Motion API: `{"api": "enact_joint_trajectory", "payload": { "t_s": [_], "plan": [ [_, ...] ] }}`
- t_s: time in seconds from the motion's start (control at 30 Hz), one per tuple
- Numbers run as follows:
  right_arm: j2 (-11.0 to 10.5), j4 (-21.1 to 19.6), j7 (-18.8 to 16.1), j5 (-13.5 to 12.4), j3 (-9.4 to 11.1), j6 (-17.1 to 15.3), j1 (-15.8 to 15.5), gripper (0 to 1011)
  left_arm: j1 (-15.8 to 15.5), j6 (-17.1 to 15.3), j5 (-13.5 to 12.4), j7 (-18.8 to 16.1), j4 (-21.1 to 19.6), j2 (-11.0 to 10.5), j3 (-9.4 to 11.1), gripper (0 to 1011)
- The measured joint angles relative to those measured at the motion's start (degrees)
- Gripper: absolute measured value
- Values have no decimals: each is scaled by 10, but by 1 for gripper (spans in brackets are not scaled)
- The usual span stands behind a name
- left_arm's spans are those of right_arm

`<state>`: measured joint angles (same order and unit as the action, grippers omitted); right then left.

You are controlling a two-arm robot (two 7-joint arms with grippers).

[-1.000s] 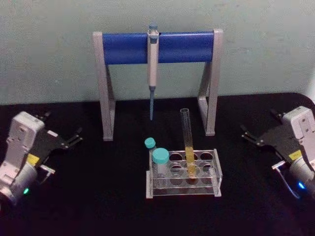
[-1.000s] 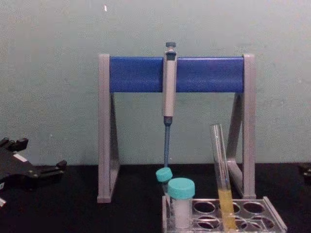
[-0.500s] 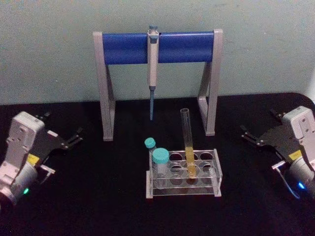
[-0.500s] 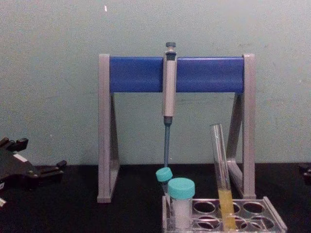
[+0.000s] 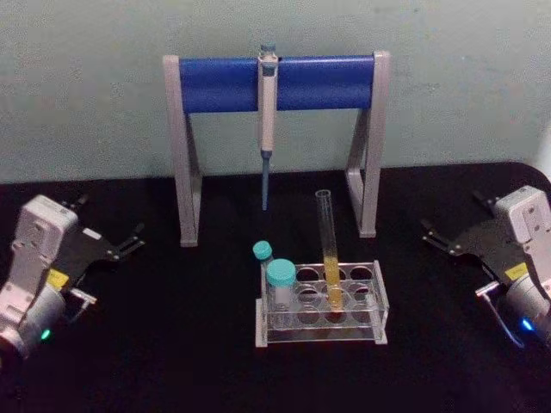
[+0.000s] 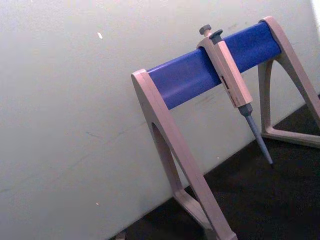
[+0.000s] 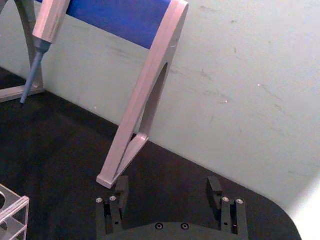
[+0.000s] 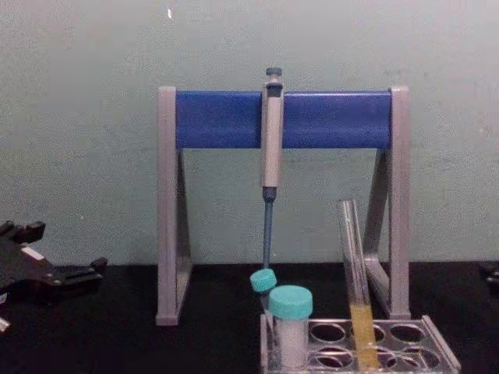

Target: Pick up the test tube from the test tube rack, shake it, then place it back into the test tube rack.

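Test tube (image 5: pixel 328 249) stands leaning in the rack (image 5: pixel 376 310), untouched, with left gripper (image 5: pixel 108 219) and right gripper (image 5: pixel 456 218) spread and well apart from it; pickup is pending and calls for pinching its upper glass

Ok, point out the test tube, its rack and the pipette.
test tube (image 5: pixel 331 275): head view, yellow lower part
test tube rack (image 5: pixel 320 334): head view, front wall
pipette (image 8: pixel 271 140): chest view, grey body

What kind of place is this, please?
Probably a laboratory bench, perhaps a practice set-up: a pipette hangs on a grey-and-blue stand, and the test tube with yellow liquid stands in the test tube rack beside teal-capped tubes.
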<state>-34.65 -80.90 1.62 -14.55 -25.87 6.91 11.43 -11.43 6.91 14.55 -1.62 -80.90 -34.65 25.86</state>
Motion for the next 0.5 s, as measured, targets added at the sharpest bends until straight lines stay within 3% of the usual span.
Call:
{"api": "enact_joint_trajectory", "payload": {
  "t_s": [0.5],
  "plan": [
    [0, 0, 0, 0, 0, 0, 0, 1000, 0, 0, 0, 0, 0, 0, 0, 1010]
  ]
}}
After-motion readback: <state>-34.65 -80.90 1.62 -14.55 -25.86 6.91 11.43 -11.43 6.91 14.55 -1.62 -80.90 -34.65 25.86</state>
